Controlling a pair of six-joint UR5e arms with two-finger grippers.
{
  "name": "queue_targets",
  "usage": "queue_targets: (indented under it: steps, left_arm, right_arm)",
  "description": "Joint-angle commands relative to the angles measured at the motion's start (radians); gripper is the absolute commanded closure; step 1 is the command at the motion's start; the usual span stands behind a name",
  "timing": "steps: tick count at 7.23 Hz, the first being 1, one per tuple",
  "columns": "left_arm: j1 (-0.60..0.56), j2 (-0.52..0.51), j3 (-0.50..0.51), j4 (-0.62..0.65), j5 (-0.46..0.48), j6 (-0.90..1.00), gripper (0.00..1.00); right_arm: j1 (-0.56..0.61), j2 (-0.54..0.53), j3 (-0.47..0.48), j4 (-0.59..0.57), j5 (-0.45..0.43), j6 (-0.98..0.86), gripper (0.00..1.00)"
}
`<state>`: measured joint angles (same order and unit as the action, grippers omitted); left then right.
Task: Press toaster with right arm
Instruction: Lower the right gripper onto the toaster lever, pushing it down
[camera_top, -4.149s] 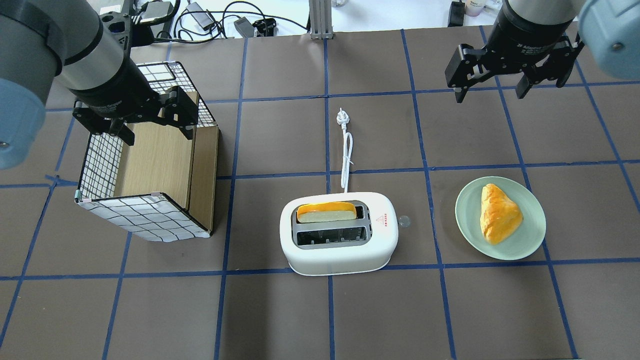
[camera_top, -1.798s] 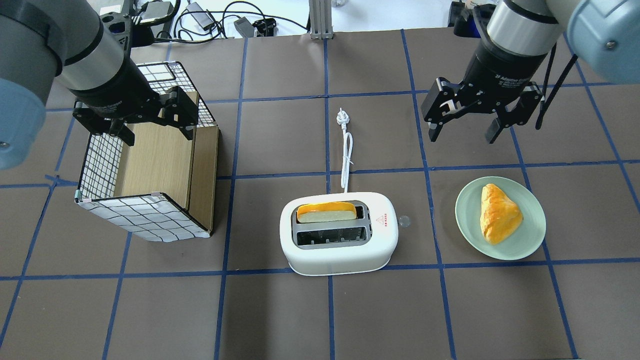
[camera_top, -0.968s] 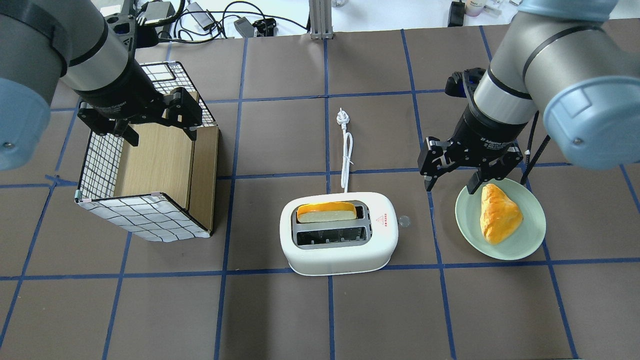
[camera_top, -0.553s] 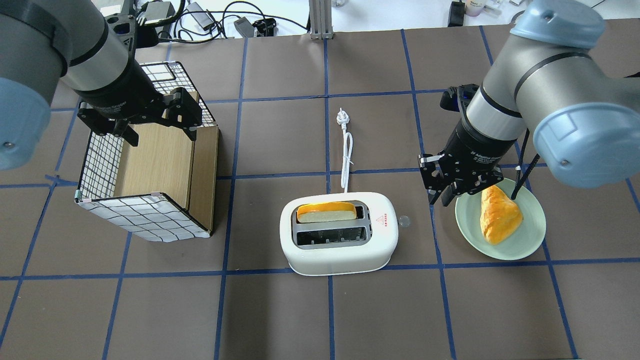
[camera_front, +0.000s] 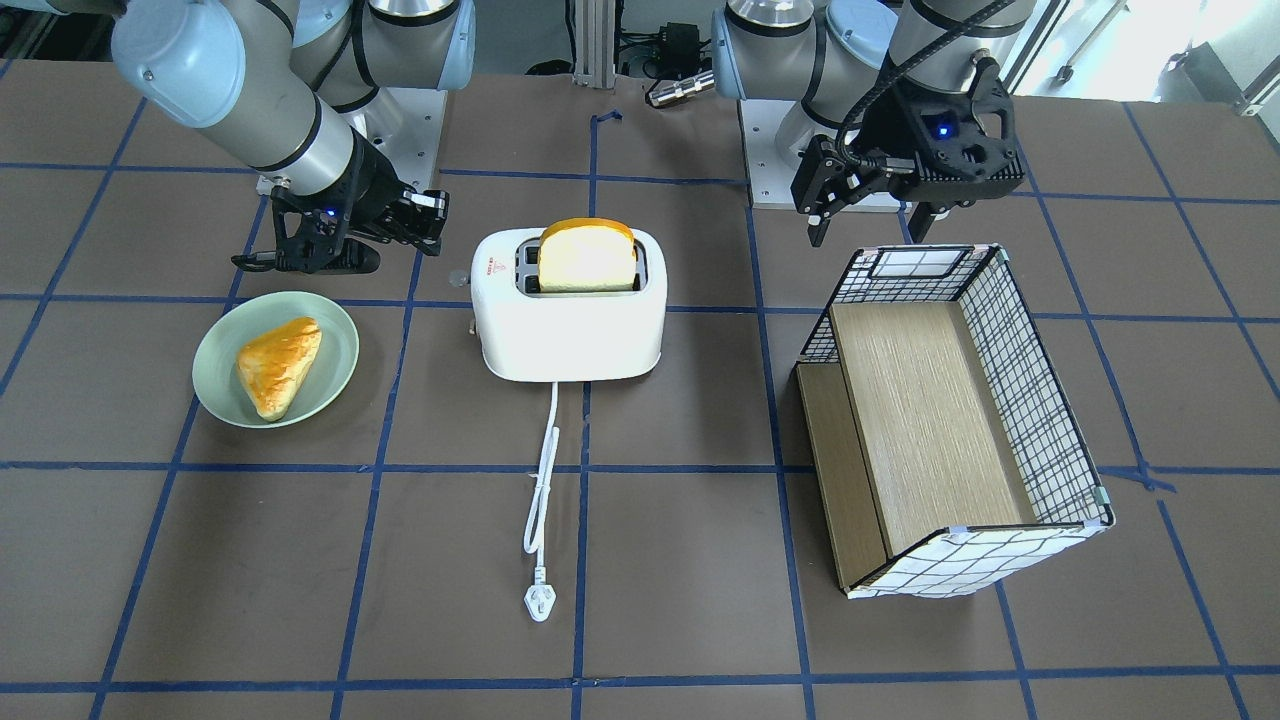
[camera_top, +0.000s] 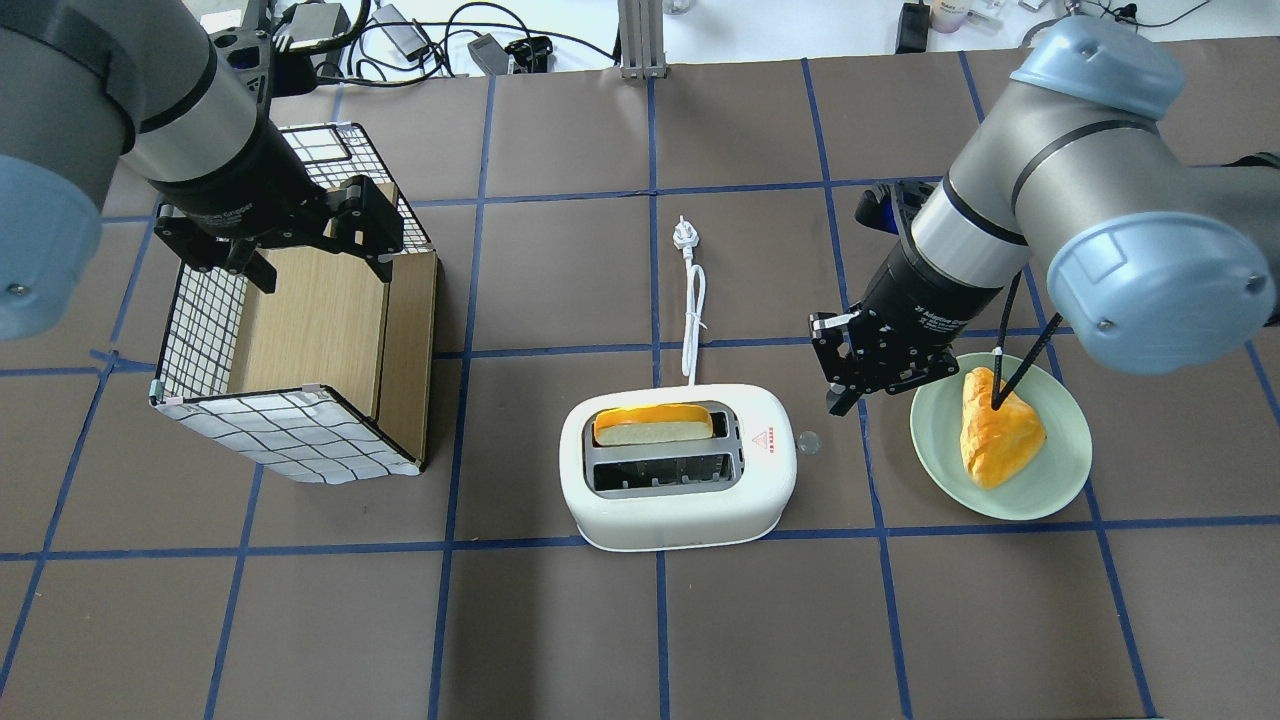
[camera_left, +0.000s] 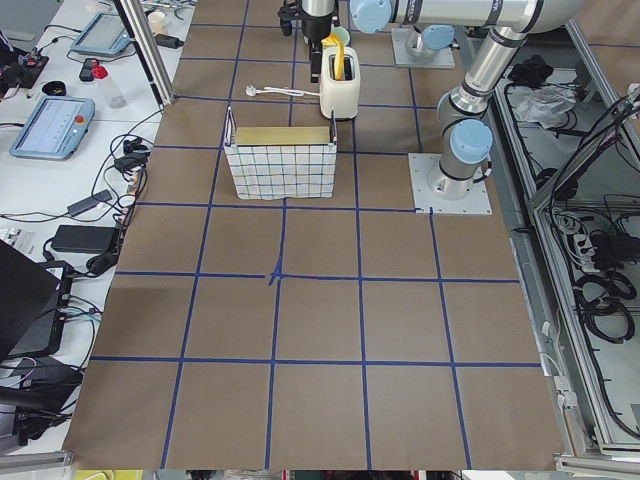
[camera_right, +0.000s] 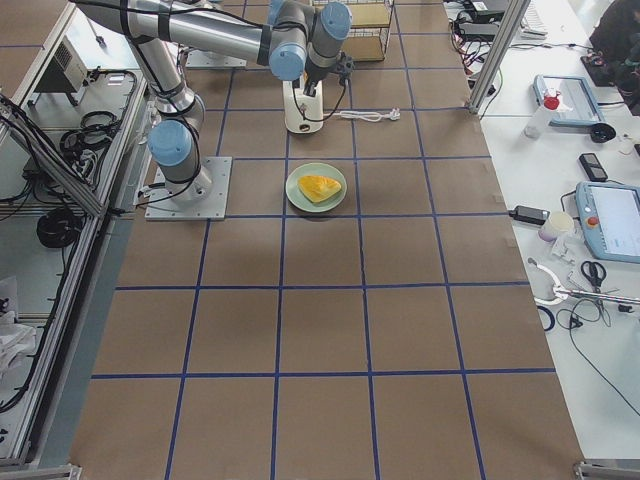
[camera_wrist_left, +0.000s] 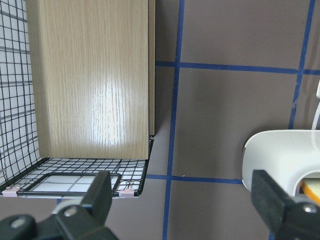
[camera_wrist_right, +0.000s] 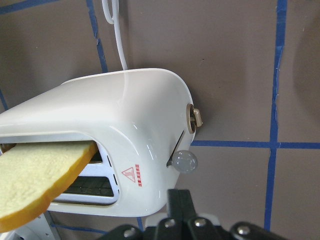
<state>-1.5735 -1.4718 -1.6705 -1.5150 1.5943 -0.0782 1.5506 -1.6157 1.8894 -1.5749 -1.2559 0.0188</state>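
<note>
The white two-slot toaster (camera_top: 680, 505) stands mid-table, also in the front view (camera_front: 570, 320), with a slice of bread (camera_top: 655, 425) upright in its far slot. Its lever knob (camera_top: 808, 442) sticks out of the right end and sits high in its slot in the right wrist view (camera_wrist_right: 184, 161). My right gripper (camera_top: 838, 402) is shut and empty, tilted toward the toaster's right end, just above and to the right of the knob, apart from it (camera_wrist_right: 178, 197). My left gripper (camera_top: 318, 262) hangs open and empty over the basket's far edge.
A green plate (camera_top: 1060, 480) with a golden pastry (camera_top: 995, 430) lies right of my right gripper. The checked wire basket (camera_top: 290, 430) with wooden panels lies on its side at the left. The toaster's white cord (camera_top: 693, 320) runs away toward the table's far side.
My right arm has come down from the far right toward the toaster's right end, and its fingers have gone from wide open to shut. The left arm has barely moved.
</note>
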Motion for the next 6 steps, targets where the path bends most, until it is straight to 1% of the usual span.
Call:
queue_targets:
  steps: [1,4,5,6]
  left_arm:
    - [0.003,0.001,0.0,-0.001,0.0,0.0,0.0]
    - [0.006,0.001,0.005,-0.001,0.003,0.0,0.0]
    - [0.006,0.004,0.006,-0.002,0.021,0.002,0.0]
    - [0.004,0.004,0.006,-0.01,0.047,0.002,0.0]
  right_arm:
    - [-0.015,0.016,0.008,0.0,0.0,-0.022,1.0]
    - [-0.02,0.037,0.04,-0.063,0.004,-0.017,1.0]
    - [-0.02,0.039,0.043,-0.079,0.007,-0.014,1.0]
    - [-0.02,0.042,0.057,-0.094,0.057,-0.019,1.0]
